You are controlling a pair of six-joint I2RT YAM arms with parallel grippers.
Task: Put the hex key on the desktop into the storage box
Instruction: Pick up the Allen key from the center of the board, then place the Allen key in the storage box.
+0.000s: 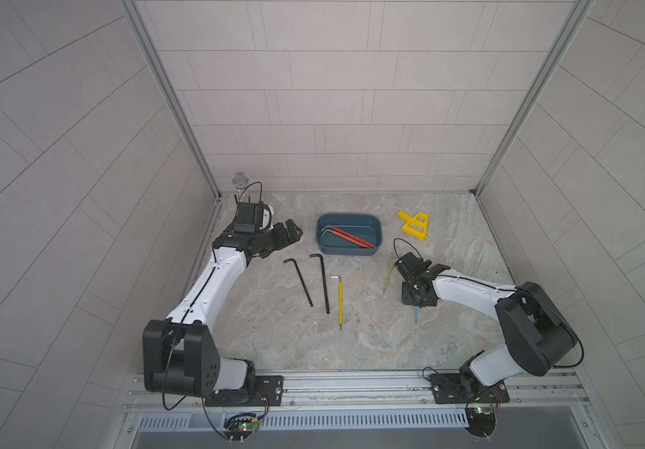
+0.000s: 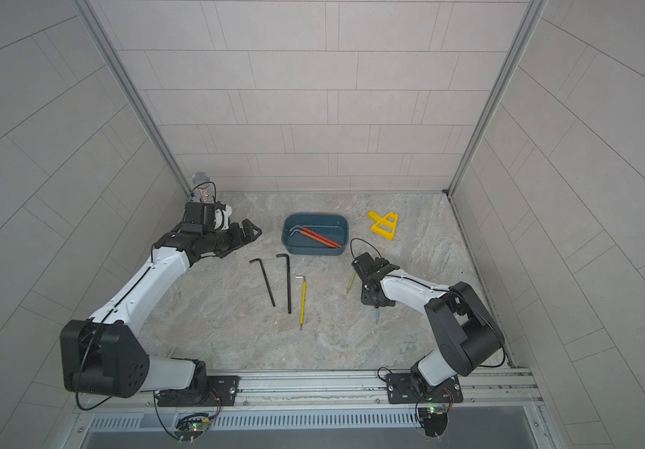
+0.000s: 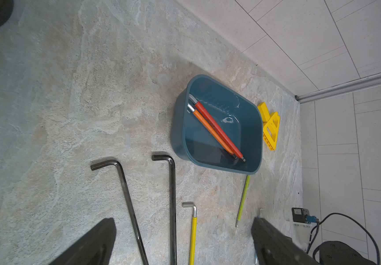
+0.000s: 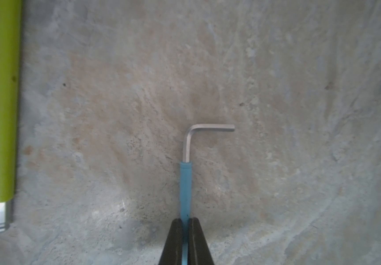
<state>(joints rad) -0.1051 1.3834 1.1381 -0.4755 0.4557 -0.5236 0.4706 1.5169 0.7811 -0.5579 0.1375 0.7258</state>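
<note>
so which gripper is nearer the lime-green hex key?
Right. The right gripper, shut on the blue hex key, sits just beside the lime-green hex key; the left gripper hangs open beside the storage box.

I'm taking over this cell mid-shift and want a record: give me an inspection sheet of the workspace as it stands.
Surface: desktop, marble-patterned, no spills seen.
Job's things: storage box holds red hex key and orange hex key; two black hex keys, yellow hex key and green hex key lie loose on the desktop; blue hex key is gripped.
Clutter: yellow frame beside the box; microphone in the far corner.
Tools: left tool open, empty, near the box; right tool shut on the blue hex key's sleeve.
Cables: arm cable along the left arm; cable loop at the right wrist.
Surroundings: tiled walls on three sides; metal rail at the front.
</note>
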